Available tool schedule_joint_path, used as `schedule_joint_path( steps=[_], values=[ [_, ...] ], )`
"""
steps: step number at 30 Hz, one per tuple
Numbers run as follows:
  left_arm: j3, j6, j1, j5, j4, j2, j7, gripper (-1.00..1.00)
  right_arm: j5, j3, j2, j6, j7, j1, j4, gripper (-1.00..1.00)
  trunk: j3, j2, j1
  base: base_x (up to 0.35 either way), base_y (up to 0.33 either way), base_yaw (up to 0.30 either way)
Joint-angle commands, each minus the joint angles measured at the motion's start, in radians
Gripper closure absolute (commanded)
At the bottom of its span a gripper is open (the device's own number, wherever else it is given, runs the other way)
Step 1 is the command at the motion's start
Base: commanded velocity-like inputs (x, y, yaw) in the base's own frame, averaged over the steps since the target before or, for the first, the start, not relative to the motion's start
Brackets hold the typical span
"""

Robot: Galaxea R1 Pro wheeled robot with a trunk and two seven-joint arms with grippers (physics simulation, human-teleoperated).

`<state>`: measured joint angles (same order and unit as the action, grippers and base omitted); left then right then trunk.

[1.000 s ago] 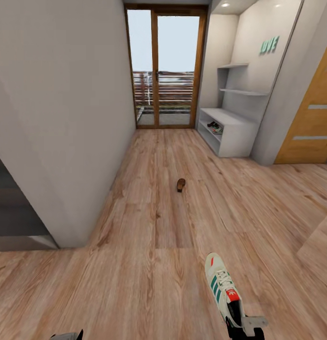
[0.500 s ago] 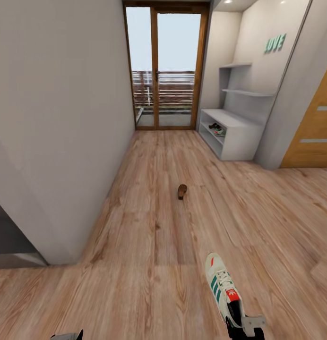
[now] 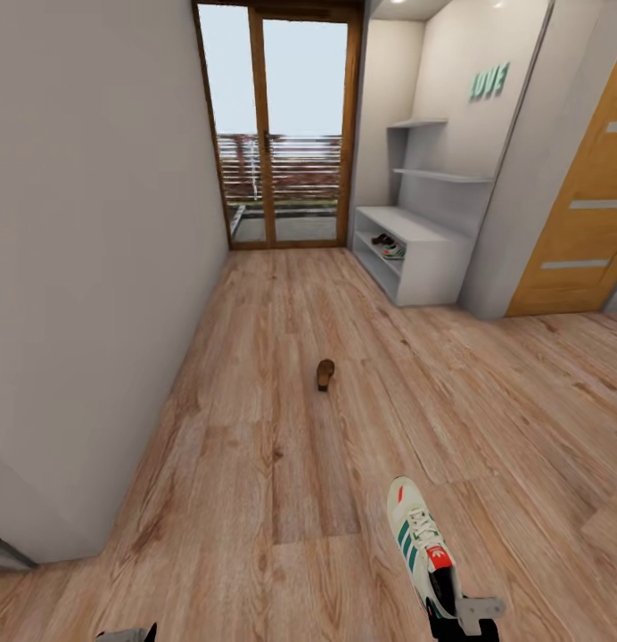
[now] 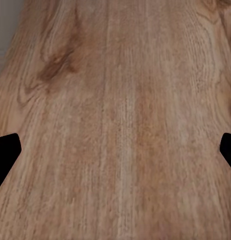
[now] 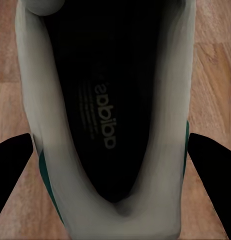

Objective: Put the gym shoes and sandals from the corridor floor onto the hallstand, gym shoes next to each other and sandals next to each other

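Where the right gripper (image 3: 463, 624) enters at the head view's lower edge: fingers pinched on the heel of one gym shoe (image 3: 422, 546), toe pointing away, held above the corridor floor (image 3: 255, 464). Same shoe from the right wrist view (image 5: 103, 125): dark printed insole facing the camera, cream walls, black fingertips (image 5: 13, 165) to either side of it.
Left gripper (image 4: 115, 155): spread wide over bare planks, holding nothing.
One brown sandal (image 3: 325, 374): flat on the floor mid-corridor, well ahead of the held shoe.
Hallstand (image 3: 433, 259): light grey, against the right-hand wall at the far end; footwear on its upper open shelf (image 3: 388, 246), too small to identify with certainty.
Glazed door (image 3: 277, 125) with wooden frame closing the corridor; wooden door (image 3: 585, 205) right of the hallstand; green letters (image 3: 489, 82) on the wall above the shelves.
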<state>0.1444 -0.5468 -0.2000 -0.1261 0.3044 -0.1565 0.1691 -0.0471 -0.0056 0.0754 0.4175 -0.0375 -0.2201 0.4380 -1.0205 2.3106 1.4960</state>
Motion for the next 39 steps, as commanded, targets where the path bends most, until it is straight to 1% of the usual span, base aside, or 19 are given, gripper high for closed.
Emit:
schedule_joint_path(
  steps=[1,17,26,39],
  values=[
    [0.003,-0.001,0.0,-0.01,-0.001,0.0,0.01,-1.0,-0.005,-0.001,0.0,0.003,-0.004,-0.001,-0.001,1.0,-0.001,0.0,0.0,0.338,0.0,-0.252],
    [0.003,-0.001,0.0,-0.01,-0.001,0.0,0.01,-1.0,-0.006,-0.001,0.0,0.003,-0.004,-0.001,-0.002,1.0,0.0,0.0,0.0,0.338,0.0,-0.031],
    [0.003,-0.001,0.0,-0.01,-0.001,0.0,0.01,-1.0,-0.006,-0.001,0.0,0.003,-0.004,-0.001,-0.002,1.0,0.001,0.0,0.0,0.338,0.0,-0.146],
    [0.003,-0.001,0.0,-0.01,-0.001,0.001,0.01,-1.0,-0.005,-0.001,0.0,0.003,-0.003,-0.001,-0.001,1.0,0.001,0.0,0.0,0.338,0.0,-0.009]
  ],
)
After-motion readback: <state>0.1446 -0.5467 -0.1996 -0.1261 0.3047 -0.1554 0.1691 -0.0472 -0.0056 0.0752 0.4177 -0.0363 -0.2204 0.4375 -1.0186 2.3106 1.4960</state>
